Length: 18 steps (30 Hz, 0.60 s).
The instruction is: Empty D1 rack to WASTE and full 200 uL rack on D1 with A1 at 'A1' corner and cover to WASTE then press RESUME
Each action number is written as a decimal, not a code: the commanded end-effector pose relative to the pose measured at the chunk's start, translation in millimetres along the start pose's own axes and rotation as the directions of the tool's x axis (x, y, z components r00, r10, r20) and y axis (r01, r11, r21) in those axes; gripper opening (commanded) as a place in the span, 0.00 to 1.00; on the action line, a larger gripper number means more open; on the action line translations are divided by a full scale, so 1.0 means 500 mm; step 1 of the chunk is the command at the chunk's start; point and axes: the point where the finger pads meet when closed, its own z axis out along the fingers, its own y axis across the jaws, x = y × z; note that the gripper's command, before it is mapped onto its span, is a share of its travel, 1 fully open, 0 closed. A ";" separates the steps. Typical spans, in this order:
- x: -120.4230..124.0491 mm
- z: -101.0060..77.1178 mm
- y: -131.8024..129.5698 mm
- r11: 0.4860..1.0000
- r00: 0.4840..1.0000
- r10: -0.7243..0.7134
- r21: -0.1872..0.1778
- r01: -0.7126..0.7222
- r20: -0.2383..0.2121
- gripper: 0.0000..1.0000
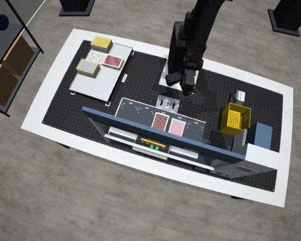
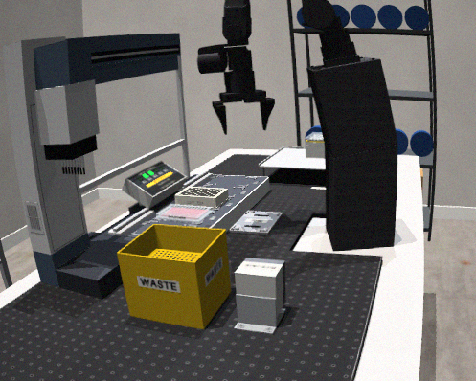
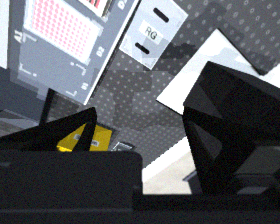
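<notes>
Behind gantry (image 1: 159, 133), D1 hidden, gripper (image 2: 242, 112) open
</notes>
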 end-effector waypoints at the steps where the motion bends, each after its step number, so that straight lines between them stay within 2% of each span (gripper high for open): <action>1: -0.036 0.000 -0.019 0.998 0.998 0.064 -0.008 -0.064 0.009 1.00; 10: -0.102 0.003 -0.048 0.979 0.979 0.203 -0.011 -0.203 0.009 1.00; 14: -0.131 0.002 -0.076 0.960 0.960 0.282 0.002 -0.282 0.002 1.00; 17: -0.129 0.003 -0.082 0.955 0.955 0.295 0.006 -0.295 0.001 1.00; 18: -0.115 0.004 -0.079 0.962 0.962 0.273 0.011 -0.273 -0.005 1.00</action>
